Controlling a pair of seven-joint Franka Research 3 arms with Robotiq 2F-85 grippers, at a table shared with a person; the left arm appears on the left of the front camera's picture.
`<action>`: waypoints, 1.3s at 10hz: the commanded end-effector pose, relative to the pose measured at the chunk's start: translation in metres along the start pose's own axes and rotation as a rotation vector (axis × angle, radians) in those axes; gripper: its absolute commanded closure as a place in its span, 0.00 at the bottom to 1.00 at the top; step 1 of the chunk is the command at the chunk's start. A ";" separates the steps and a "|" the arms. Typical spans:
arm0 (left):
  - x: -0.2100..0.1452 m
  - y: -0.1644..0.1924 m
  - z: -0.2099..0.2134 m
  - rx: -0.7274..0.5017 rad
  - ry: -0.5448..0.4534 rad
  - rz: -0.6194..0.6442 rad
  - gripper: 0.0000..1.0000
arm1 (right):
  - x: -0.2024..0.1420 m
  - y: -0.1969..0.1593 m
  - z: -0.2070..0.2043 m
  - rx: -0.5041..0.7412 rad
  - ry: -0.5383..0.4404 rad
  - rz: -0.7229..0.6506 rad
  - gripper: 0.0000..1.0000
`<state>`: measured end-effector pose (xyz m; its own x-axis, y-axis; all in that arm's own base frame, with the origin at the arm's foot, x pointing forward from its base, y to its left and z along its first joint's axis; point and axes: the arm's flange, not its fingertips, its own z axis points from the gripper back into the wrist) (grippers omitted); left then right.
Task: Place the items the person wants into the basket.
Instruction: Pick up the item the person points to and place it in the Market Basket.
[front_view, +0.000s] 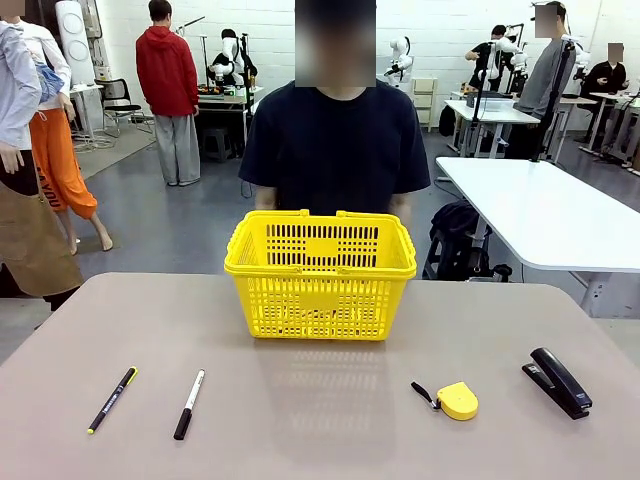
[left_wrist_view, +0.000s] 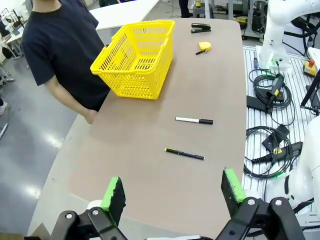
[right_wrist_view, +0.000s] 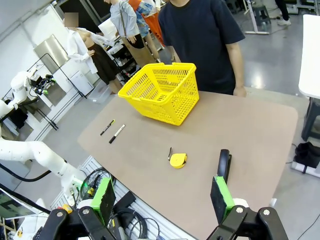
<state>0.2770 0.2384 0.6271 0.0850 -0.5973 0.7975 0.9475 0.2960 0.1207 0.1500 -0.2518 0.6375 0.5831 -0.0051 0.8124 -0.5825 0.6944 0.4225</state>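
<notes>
Four small things lie in a row on the table, on your side, which looks meant to keep them within either arm's reach. From the front, the pen and marker sit at 8 o'clock from the table's middle, the tape measure and stapler at 4 o'clock. The basket stands upright at 12 o'clock with its handles folded down, just in front of the person, ready for dropping things in. It hides the person's hands, so you cannot tell what is wanted.

From the left wrist, your left gripper hangs empty with its jaws wide apart. Pen and marker lie apart at 12 o'clock, the basket at 11. One hand hangs by the table edge, too small to read as a gesture.

From the right wrist, your right gripper is likewise spread and holds nothing. Tape measure and stapler lie at 12 to 1 o'clock, the basket beyond. Its lattice blurs the basket floor.
</notes>
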 end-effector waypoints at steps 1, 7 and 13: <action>0.000 0.001 0.002 -0.003 -0.018 -0.026 0.00 | 0.002 0.001 -0.001 0.019 -0.016 0.014 0.00; 0.000 0.001 0.002 -0.003 -0.018 -0.026 0.00 | 0.002 0.001 -0.001 0.019 -0.016 0.014 0.00; 0.000 0.001 0.002 -0.003 -0.018 -0.026 0.00 | 0.002 0.001 -0.001 0.019 -0.016 0.014 0.00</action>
<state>0.2772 0.2386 0.6262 0.0843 -0.5996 0.7959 0.9487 0.2926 0.1199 0.1501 -0.2518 0.6375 0.5823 -0.0041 0.8130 -0.5833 0.6944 0.4214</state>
